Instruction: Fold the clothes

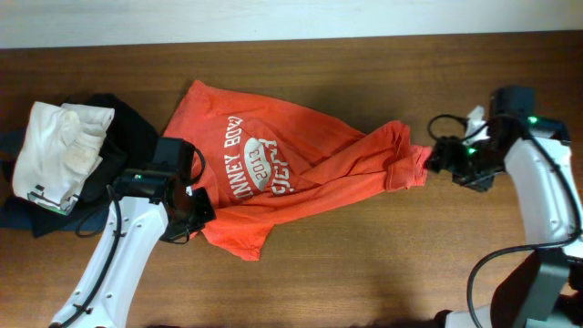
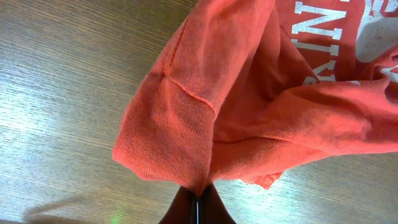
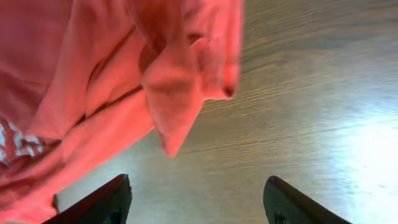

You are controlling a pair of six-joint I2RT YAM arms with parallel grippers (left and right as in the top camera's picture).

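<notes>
The red-orange T-shirt [image 1: 291,169] with white lettering lies crumpled across the middle of the wooden table. My left gripper [image 1: 194,211] is shut on a fold of its lower left sleeve edge, seen in the left wrist view [image 2: 198,193] with the cloth [image 2: 186,124] bunching out from the jaws. My right gripper [image 1: 442,157] is open and empty just right of the shirt's right end. In the right wrist view the jaws [image 3: 196,196] are wide apart with bare table between them, and the shirt [image 3: 112,93] hangs just ahead of them.
A white garment [image 1: 59,146] lies on black and navy garments [image 1: 127,137] at the table's left end, behind my left arm. The wooden table [image 1: 364,264] stretches to the front and right. A pale wall edge runs along the back.
</notes>
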